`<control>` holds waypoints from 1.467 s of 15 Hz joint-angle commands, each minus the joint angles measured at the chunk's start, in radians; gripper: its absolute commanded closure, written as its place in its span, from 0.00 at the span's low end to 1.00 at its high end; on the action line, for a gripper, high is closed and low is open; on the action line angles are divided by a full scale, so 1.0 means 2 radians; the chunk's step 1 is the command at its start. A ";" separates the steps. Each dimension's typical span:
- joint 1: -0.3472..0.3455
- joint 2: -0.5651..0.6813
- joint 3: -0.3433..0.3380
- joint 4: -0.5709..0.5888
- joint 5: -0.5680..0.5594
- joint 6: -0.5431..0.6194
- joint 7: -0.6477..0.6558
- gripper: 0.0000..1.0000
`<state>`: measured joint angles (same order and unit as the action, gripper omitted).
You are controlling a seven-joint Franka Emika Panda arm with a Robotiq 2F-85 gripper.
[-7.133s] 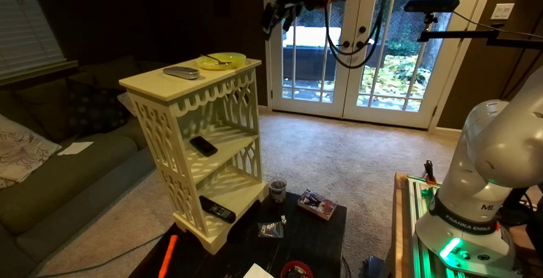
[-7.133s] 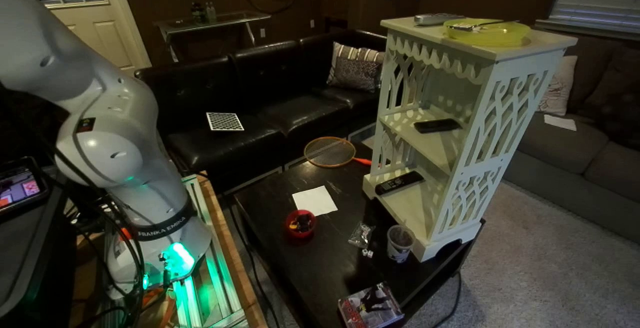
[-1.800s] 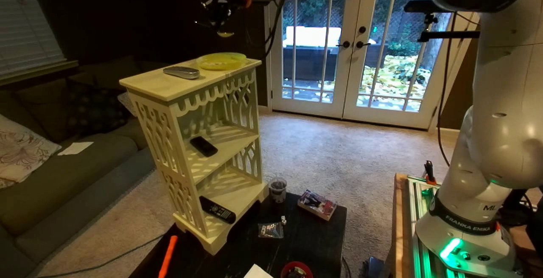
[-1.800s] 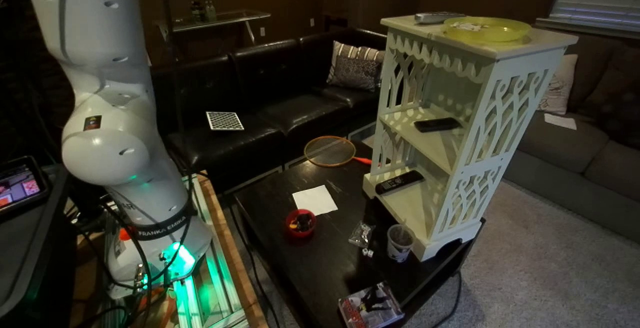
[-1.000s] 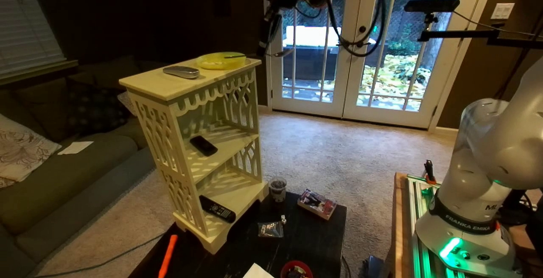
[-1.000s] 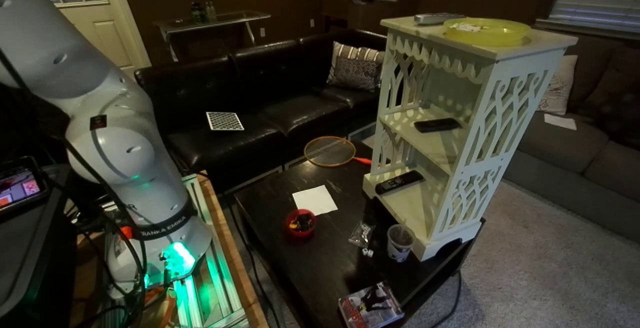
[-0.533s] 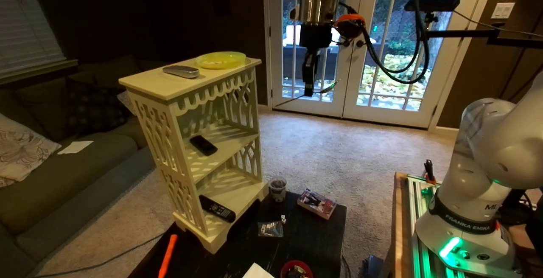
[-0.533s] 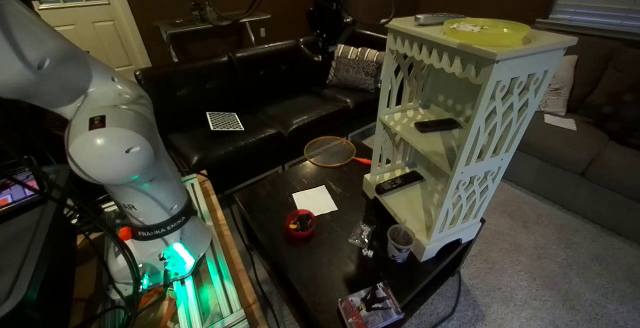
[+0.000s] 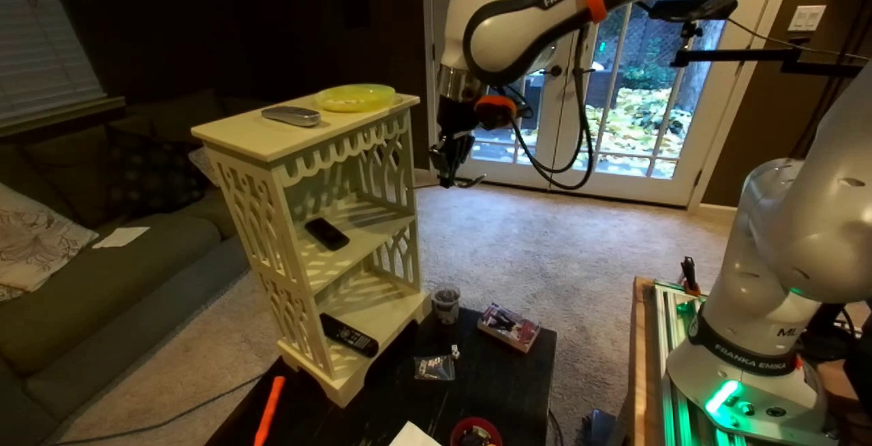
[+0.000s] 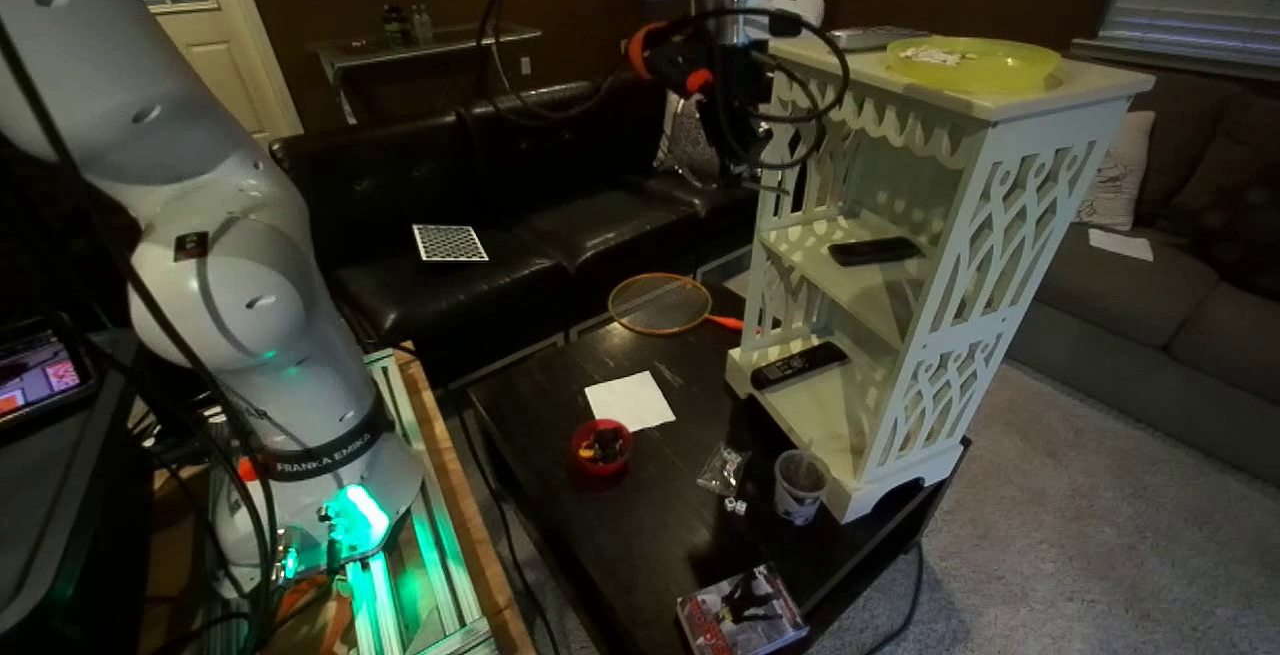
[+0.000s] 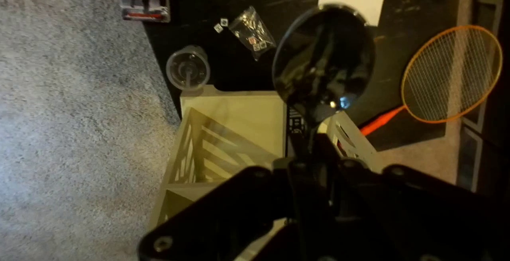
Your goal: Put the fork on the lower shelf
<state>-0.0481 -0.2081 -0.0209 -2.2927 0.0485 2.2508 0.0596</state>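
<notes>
No fork shows; the utensil in my grip is a shiny spoon (image 11: 323, 59). My gripper (image 11: 310, 149) is shut on its handle, with the rounded bowl end sticking out ahead in the wrist view. In an exterior view the gripper (image 9: 447, 180) hangs just to the right of the cream-white rack, below its top board, and the spoon (image 9: 470, 182) lies roughly level. The lower shelf (image 9: 375, 223) is the rack's middle tier, slightly lower than the gripper there. In an exterior view the gripper (image 10: 745, 163) overlaps the rack's side edge.
A black phone (image 9: 327, 233) lies on the lower shelf. A remote (image 9: 349, 336) rests on the bottom tier. On the top board (image 9: 231, 134) are a yellow dish (image 9: 355, 99) and a silver case (image 9: 291, 116). Lattice sides and scalloped trim (image 10: 880, 120) frame the opening. A cup (image 10: 800, 485) stands below.
The spoon lay in the yellow dish several seconds ago; now it is in my gripper. Over the last half second the gripper has come lower and closer to the rack.
</notes>
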 commanded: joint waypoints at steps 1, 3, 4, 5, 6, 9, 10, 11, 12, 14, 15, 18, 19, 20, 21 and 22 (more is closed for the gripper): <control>-0.002 0.031 -0.006 0.006 0.033 0.078 0.040 0.98; -0.010 0.031 0.004 -0.011 -0.009 0.128 0.110 0.98; -0.006 0.031 0.007 -0.006 -0.006 0.135 0.123 0.98; -0.004 0.030 0.009 0.002 -0.005 0.142 0.128 0.98; -0.004 0.037 0.000 -0.002 0.006 0.126 0.093 0.91; -0.002 0.035 0.006 0.003 0.006 0.135 0.110 0.91; -0.002 0.035 0.006 0.003 0.006 0.135 0.111 0.98; -0.008 0.038 0.008 0.006 -0.012 0.141 0.137 0.98; -0.011 0.047 0.009 0.002 -0.018 0.156 0.149 0.98; -0.010 0.063 0.007 -0.006 -0.007 0.178 0.157 0.98; -0.009 0.072 0.007 -0.012 -0.002 0.197 0.163 0.98; -0.006 0.104 0.007 -0.034 -0.014 0.282 0.198 0.98; -0.007 0.120 0.006 -0.041 -0.045 0.326 0.227 0.98; -0.008 0.136 0.007 -0.045 -0.065 0.361 0.246 0.98; -0.007 0.152 -0.002 -0.047 -0.113 0.394 0.285 0.98; -0.001 0.172 -0.013 -0.044 -0.141 0.417 0.311 0.98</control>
<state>-0.0627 0.0512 -0.0133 -2.3770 -0.0724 2.9391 0.5193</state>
